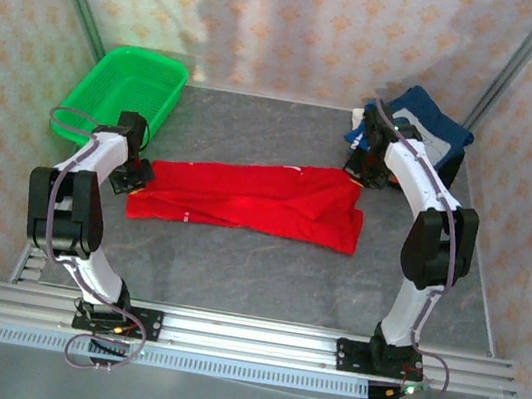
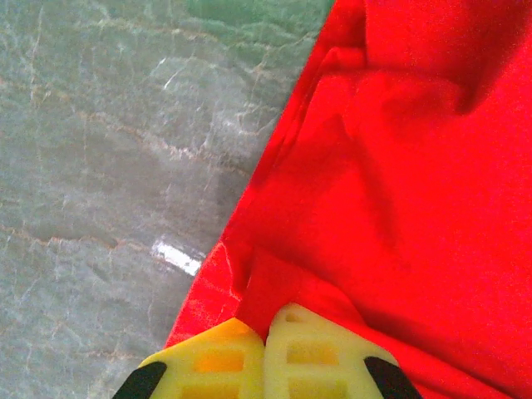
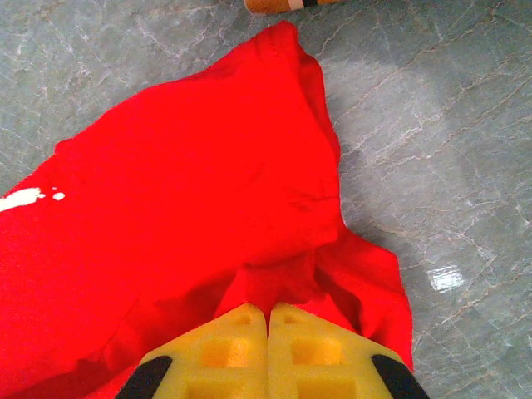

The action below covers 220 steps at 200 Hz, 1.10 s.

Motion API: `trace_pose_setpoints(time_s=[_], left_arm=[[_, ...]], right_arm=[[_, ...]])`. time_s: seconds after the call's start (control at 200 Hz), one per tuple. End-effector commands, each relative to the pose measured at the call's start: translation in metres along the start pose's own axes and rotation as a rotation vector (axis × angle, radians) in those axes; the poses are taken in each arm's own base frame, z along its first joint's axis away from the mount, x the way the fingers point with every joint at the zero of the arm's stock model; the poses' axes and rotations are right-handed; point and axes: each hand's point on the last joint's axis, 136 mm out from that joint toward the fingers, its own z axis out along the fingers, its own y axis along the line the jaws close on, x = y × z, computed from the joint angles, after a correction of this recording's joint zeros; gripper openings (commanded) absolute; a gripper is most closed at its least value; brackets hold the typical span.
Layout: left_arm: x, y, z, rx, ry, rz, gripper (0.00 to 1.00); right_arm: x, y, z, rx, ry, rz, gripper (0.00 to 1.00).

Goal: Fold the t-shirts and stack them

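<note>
Top external view: a bright red t-shirt (image 1: 245, 201) lies in the middle of the grey marbled tabletop (image 1: 263, 280), folded into a long band that runs left to right, with its right end wider and rumpled. The left jaws are above the shirt's left end and the right jaws at its far right corner. A green plastic basket (image 1: 126, 91) stands at the far left, apart from the shirt. A pile of folded t-shirts (image 1: 429, 129), navy on top, sits in the far right corner just behind the right arm's wrist. In the left wrist view the yellow jaws are pressed together, empty, above the red cloth (image 2: 399, 166) at the shirt's edge, with bare tabletop (image 2: 100, 166) to the left. In the right wrist view the yellow jaws are likewise closed and empty, above the red shirt (image 3: 191, 191), which has a small white mark (image 3: 25, 198) near its left edge.
</note>
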Motion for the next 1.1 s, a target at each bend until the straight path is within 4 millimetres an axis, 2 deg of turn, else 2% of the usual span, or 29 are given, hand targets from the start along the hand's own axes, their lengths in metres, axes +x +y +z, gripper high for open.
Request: trace_pose_setpoints(time_s=[0.0, 0.085, 0.2, 0.345, 0.445, 0.535, 0.615, 0.671, 0.761, 0.816, 0.961, 1.096], left_arm=[[-0.02, -0.006, -0.011, 0.034, -0.06, 0.001, 0.17], [-0.025, -0.013, -0.024, 0.084, -0.082, -0.018, 0.4], [-0.027, -0.014, -0.051, 0.123, -0.127, -0.044, 0.59], [-0.015, -0.014, -0.084, 0.204, -0.167, -0.085, 0.65], [0.001, -0.008, -0.092, 0.222, -0.163, -0.103, 0.68], [0.018, -0.007, -0.09, 0.251, -0.142, -0.112, 0.67], [0.031, -0.006, -0.08, 0.26, -0.117, -0.12, 0.62], [0.037, -0.006, -0.072, 0.264, -0.102, -0.13, 0.56], [0.042, -0.01, -0.06, 0.28, -0.081, -0.141, 0.38], [0.042, -0.009, -0.053, 0.271, -0.08, -0.141, 0.31], [0.041, -0.01, -0.036, 0.252, -0.063, -0.184, 0.26], [0.04, -0.007, -0.019, 0.212, -0.05, -0.195, 0.25]], right_arm=[[-0.005, -0.001, -0.002, 0.035, -0.019, -0.015, 0.0], [-0.005, 0.001, -0.001, 0.033, -0.019, -0.015, 0.0], [-0.008, 0.007, -0.001, 0.023, -0.031, -0.02, 0.0], [-0.014, 0.016, -0.003, 0.004, -0.045, -0.019, 0.0], [-0.021, 0.026, -0.006, -0.025, -0.063, -0.02, 0.0], [-0.027, 0.036, -0.007, -0.045, -0.071, -0.022, 0.0], [-0.032, 0.042, -0.007, -0.049, -0.075, -0.027, 0.0], [-0.034, 0.046, -0.004, -0.05, -0.071, -0.029, 0.0], [-0.039, 0.053, -0.002, -0.053, -0.074, -0.034, 0.0], [-0.041, 0.056, 0.001, -0.051, -0.069, -0.036, 0.0], [-0.044, 0.064, 0.01, -0.053, -0.059, -0.042, 0.0], [-0.048, 0.071, 0.016, -0.054, -0.054, -0.047, 0.0]])
